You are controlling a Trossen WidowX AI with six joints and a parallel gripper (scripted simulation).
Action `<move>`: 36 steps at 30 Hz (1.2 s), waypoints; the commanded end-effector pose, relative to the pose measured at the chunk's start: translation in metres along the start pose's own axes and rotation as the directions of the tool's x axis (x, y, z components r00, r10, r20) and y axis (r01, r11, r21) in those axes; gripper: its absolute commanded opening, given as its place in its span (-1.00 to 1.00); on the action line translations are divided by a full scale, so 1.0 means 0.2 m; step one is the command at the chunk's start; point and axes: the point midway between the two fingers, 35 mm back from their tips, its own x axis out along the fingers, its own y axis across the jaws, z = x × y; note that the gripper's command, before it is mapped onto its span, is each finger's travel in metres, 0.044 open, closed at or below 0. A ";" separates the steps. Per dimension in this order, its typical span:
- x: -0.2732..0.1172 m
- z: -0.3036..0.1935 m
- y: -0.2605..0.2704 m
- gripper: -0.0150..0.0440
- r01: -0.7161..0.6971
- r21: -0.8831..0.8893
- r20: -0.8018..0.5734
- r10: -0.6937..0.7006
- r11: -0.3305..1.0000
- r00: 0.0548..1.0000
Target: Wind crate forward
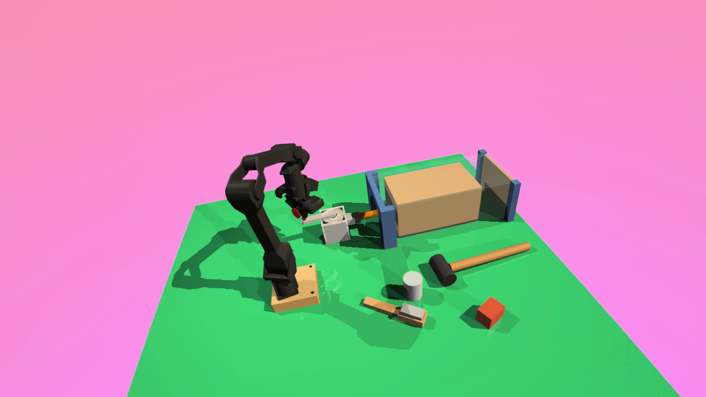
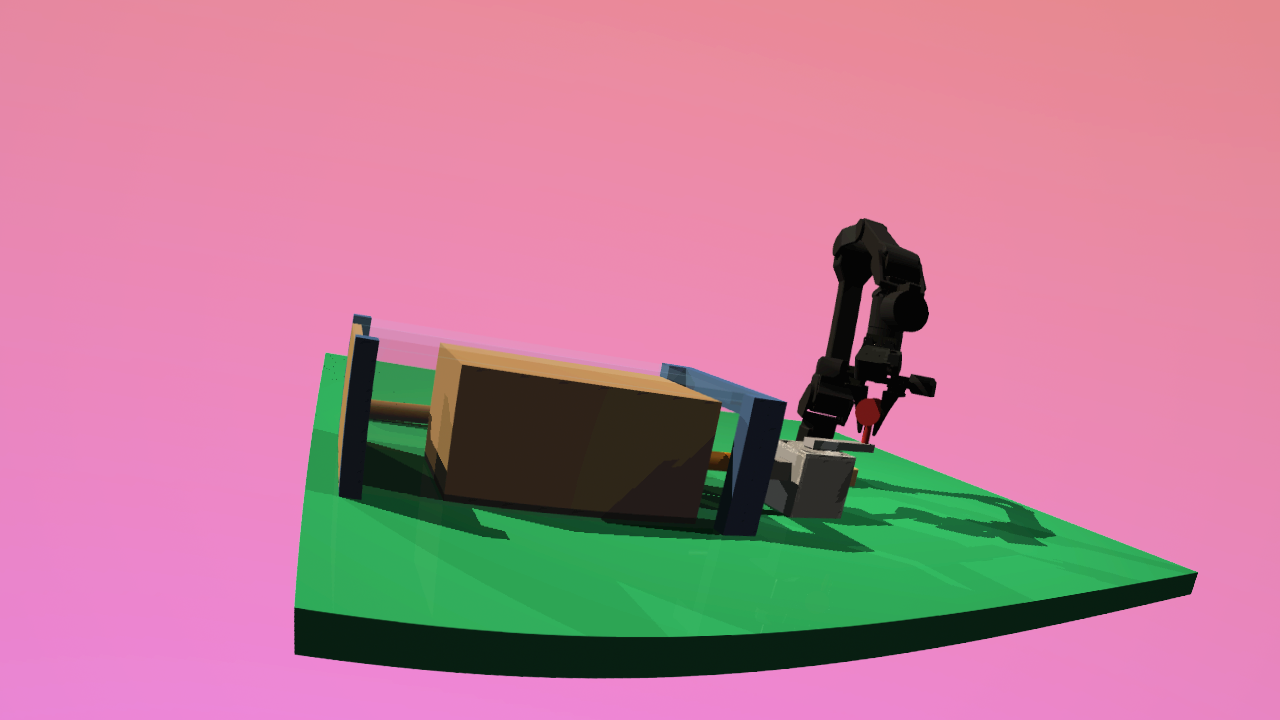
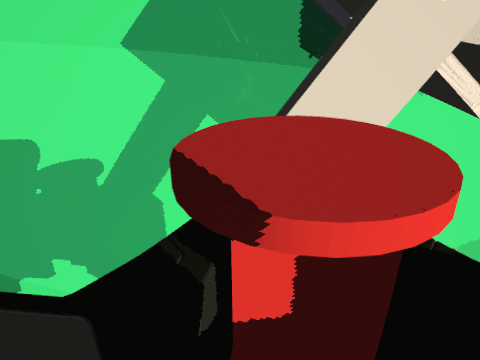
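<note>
My gripper (image 1: 303,217) (image 2: 868,430) is shut on the red grip (image 2: 867,411) (image 3: 320,170) of the winch handle. The handle's grey arm (image 1: 315,217) (image 2: 845,445) (image 3: 380,65) lies level across the top of the pale winch (image 1: 336,234) (image 2: 819,488), its grip end out on the side away from the crate. Its key is hidden. The tan crate (image 1: 439,217) (image 2: 572,447) looks flat inside the clear-panelled cubby. An orange strap (image 1: 368,214) (image 2: 719,461) runs to it through the blue steel frame (image 1: 389,231) (image 2: 756,474). A small gap shows between crate and frame.
In the top view, a black-headed mallet (image 1: 488,256), a grey cylinder (image 1: 412,286), a wooden brush-like tool (image 1: 379,302) and a red block (image 1: 490,312) lie on the near side. The cubby's back posts (image 1: 513,199) (image 2: 358,416) stand behind the crate.
</note>
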 end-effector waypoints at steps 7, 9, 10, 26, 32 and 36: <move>0.00 -0.07 -0.17 -0.49 0.027 0.013 -0.015 -0.027 1.000 1.000; 0.00 -0.08 -0.19 -0.49 0.027 0.013 -0.015 -0.027 1.000 1.000; 0.00 -0.08 -0.19 -0.49 0.027 0.013 -0.015 -0.027 1.000 1.000; 0.00 -0.08 -0.32 -0.49 0.030 0.013 -0.015 -0.030 0.999 0.999; -0.01 -0.08 -0.37 -0.49 0.031 0.013 -0.015 -0.031 0.999 0.999; -0.01 -0.07 -0.40 -0.49 0.031 0.013 -0.015 -0.031 0.999 0.999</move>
